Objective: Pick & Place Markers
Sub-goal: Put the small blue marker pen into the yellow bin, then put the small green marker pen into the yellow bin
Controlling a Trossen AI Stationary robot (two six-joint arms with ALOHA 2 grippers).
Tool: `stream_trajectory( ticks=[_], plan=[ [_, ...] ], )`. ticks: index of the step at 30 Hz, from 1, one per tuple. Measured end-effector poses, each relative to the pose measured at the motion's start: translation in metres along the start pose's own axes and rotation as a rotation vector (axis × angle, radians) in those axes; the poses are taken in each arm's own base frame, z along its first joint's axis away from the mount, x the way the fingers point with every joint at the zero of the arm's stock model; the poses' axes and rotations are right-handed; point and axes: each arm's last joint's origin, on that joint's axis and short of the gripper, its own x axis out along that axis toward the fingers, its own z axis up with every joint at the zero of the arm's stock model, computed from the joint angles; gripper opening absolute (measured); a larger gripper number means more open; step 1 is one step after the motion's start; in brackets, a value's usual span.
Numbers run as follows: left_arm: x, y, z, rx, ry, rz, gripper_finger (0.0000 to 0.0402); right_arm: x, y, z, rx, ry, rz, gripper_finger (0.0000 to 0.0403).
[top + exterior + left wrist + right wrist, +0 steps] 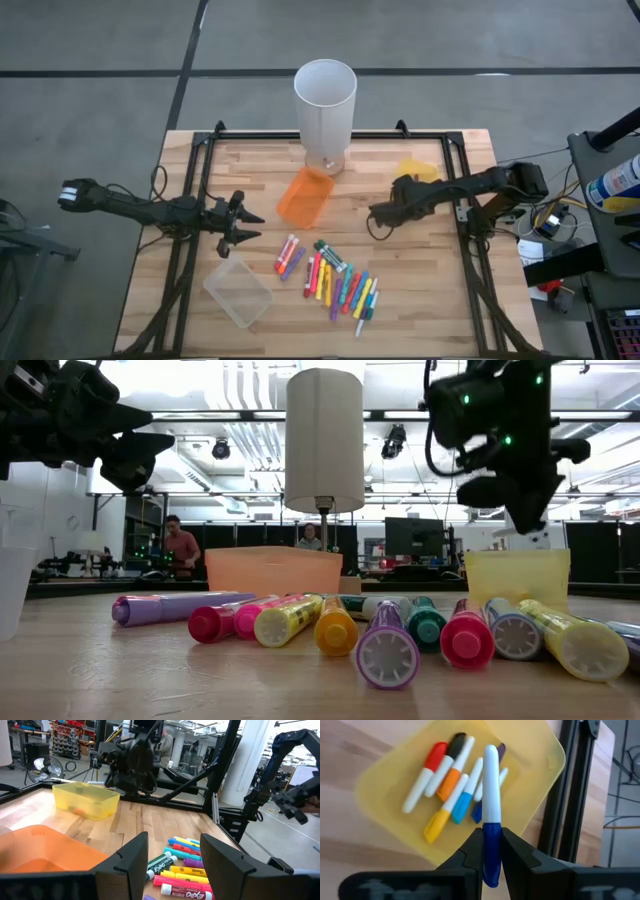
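Note:
Many coloured markers [330,278] lie loose on the wooden table [450,290], in a row near its front middle. My right gripper [491,840] is shut on a blue-and-white marker [491,780] above the yellow bin [530,765], where several markers [445,785] lie on the bottom. In the high view this gripper [383,214] hovers just beside the yellow bin [415,170]. My left gripper [243,226] waits open at the table's left, level, with nothing between its fingers [131,860]. My right gripper pinches the marker's blue end [491,836] between its two fingers. The white barrel sticks out past the fingertips along the line of the fingers. The gripper slants down from above, and the marker is lifted clear, over the yellow bin.
An orange bin [305,197] lies at the table's middle, in front of a tall white cylinder [325,95]. A clear bin [238,291] sits near the front left. A black frame [455,150] runs around the table. People sit in the room beyond [180,550].

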Motion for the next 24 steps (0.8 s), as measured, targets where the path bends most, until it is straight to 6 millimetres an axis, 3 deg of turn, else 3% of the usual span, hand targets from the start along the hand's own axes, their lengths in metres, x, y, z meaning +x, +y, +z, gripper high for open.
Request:
stream_trajectory(
  ticks=[6,11,20,24],
  plan=[
    [0.000,0.000,0.000,0.000,0.000,0.000,0.0174,0.019,-0.005,0.002,0.045,0.030,-0.051,0.0062],
    [0.000,0.000,0.000,0.000,-0.001,0.000,0.0174,0.022,-0.005,0.004,0.039,0.031,-0.048,0.0094],
    [0.000,0.000,0.000,0.000,0.000,0.000,0.0174,0.013,-0.002,0.010,0.019,0.016,-0.010,0.0142],
    [0.000,0.000,0.000,0.000,0.000,0.000,0.0174,0.001,0.002,0.013,-0.078,-0.005,0.037,0.0147]
  ],
)
